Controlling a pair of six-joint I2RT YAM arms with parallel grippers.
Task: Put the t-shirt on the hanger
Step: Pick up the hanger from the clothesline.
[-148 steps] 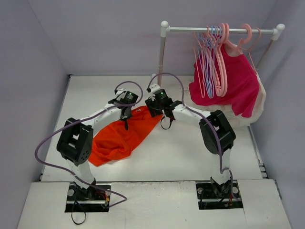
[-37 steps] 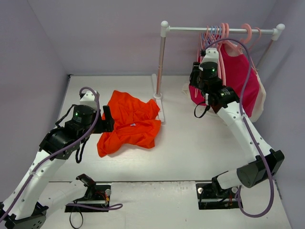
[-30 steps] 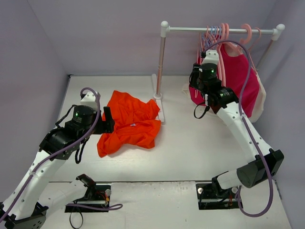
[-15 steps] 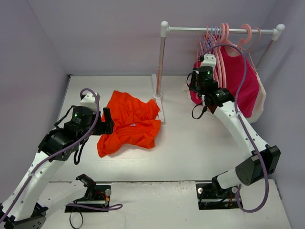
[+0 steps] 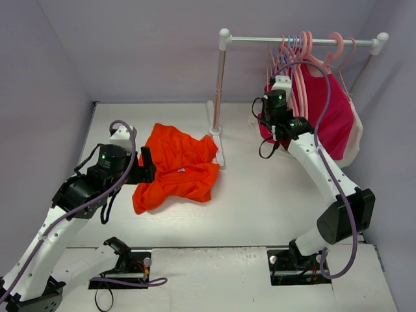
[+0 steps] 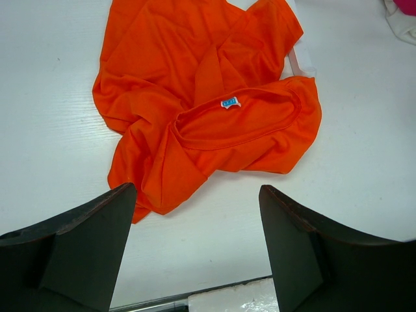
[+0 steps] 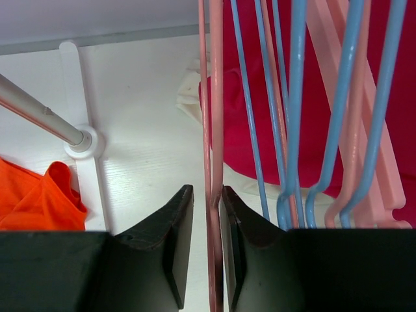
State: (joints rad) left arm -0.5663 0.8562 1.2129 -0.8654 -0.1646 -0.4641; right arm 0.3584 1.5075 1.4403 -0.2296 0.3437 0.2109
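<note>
The orange t-shirt (image 5: 179,166) lies crumpled on the table at centre left, its neck opening and small label facing up (image 6: 201,110). My left gripper (image 5: 144,170) hovers just left of it, open and holding nothing (image 6: 198,188). A corner of the t-shirt (image 7: 39,198) shows at the left of the right wrist view. My right gripper (image 5: 278,83) is raised at the rack among the hangers. Its jaws (image 7: 207,188) stand narrowly around the leftmost pale pink hanger (image 7: 214,97). The right pad touches the hanger and a thin gap remains on the left.
The rack's rail (image 5: 299,40) carries a bunch of pink and lavender-blue hangers (image 5: 300,78) and a magenta shirt (image 5: 325,110). Blue hangers (image 7: 292,97) hang just right of my right fingers. The rack's left post (image 5: 220,84) stands beside the t-shirt. White cloth (image 5: 354,143) lies under the magenta shirt.
My right gripper has risen from above the table to the rack and its jaws have narrowed around the pale pink hanger. The left gripper has risen and opened, and the t-shirt has moved.
</note>
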